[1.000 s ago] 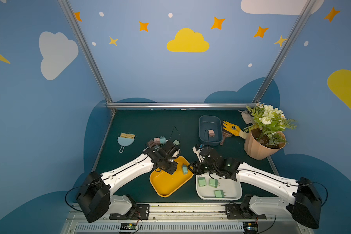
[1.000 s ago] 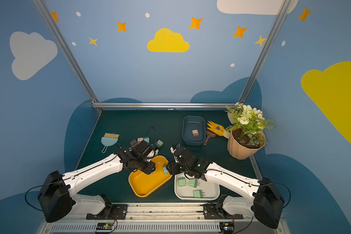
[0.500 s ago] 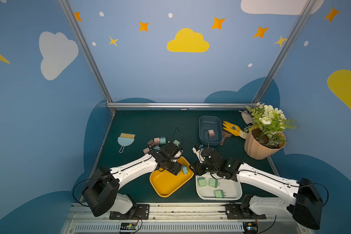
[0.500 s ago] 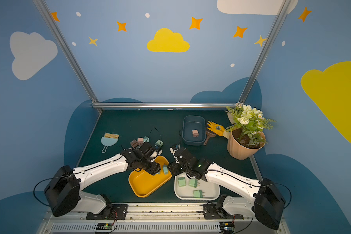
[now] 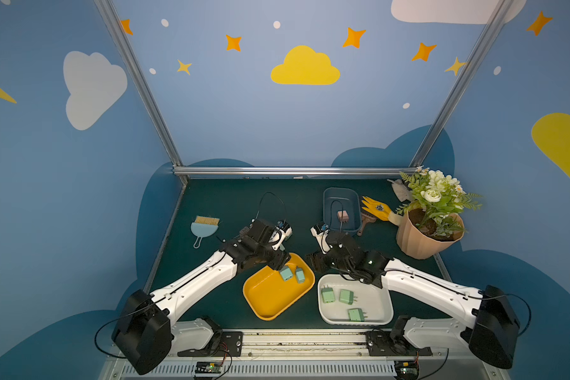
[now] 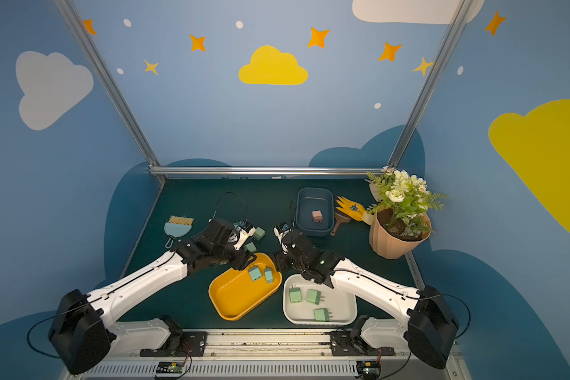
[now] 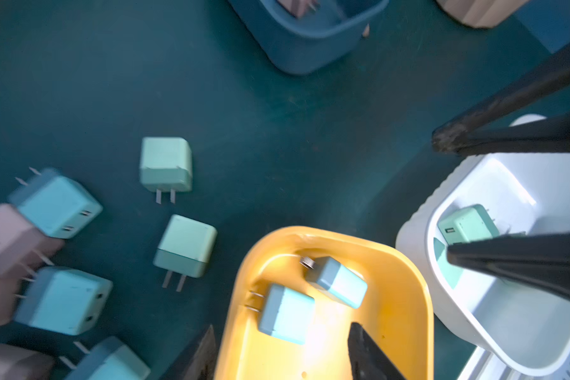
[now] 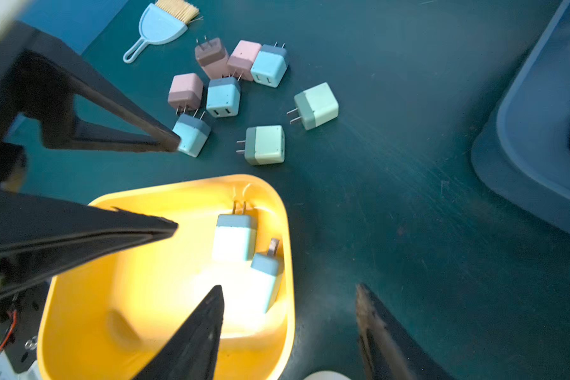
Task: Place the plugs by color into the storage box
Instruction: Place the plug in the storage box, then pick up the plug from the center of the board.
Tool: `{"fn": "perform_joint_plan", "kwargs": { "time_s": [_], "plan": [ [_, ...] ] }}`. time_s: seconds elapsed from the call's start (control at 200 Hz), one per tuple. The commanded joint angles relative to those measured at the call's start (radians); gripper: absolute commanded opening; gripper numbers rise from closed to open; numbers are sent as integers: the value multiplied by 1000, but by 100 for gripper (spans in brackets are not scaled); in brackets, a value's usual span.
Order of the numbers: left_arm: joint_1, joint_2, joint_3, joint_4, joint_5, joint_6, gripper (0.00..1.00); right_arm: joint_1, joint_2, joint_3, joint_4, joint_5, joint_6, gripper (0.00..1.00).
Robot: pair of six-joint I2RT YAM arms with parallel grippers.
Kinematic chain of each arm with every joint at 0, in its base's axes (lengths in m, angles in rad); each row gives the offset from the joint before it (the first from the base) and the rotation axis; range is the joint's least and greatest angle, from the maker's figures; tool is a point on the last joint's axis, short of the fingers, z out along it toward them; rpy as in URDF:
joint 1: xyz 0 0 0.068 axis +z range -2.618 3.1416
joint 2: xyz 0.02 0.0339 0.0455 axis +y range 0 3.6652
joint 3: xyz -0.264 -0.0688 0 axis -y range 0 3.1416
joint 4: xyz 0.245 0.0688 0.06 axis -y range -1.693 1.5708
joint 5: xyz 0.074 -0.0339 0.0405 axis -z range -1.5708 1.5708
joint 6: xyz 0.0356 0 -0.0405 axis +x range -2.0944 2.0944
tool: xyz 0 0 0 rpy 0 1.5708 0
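**A second blue plug (image 5: 286, 273) shows in the yellow tray (image 5: 267, 299)**

A second ago only one blue plug (image 5: 299, 275) shows in the yellow tray. Now two lie there side by side, near its far corner. The left end effector (image 7: 281, 325) has pulled back a little, toward the far edge of the tray. Its two fingers stand apart with nothing between them, so it is open and empty. In the left wrist view one blue plug lies down in the tray, right under the gap between the fingertips, and the fingers do not touch it. The other lies just past them.

The right end effector (image 8: 288, 286) has pulled back a little as well. It is open and empty too. It is over the gap between the yellow tray and the white tray (image 5: 372, 306). In the right wrist view the two blue plugs lie just ahead of one of its fingers.

Three green plugs (image 5: 346, 296) lie in the white tray. One pink plug (image 5: 342, 216) lies in the dark blue bin (image 5: 351, 204) at the back of the worktop (image 5: 231, 204).

Loose on the worktop past the yellow tray lie three more pink plugs (image 8: 185, 90), three more blue plugs (image 8: 223, 97) and two more green plugs (image 8: 265, 144). The fingers of the left end effector are clear of these blue plugs. A light blue dustpan (image 8: 160, 26) lies beyond them.
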Motion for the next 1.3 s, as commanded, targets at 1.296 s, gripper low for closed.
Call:
{"fn": "perform_joint_plan", "kwargs": {
  "time_s": [1.296],
  "plan": [
    [273, 95, -82, 316, 248, 109, 56, -219, 1008, 1064, -475, -424, -115, 70]
  ]
}}
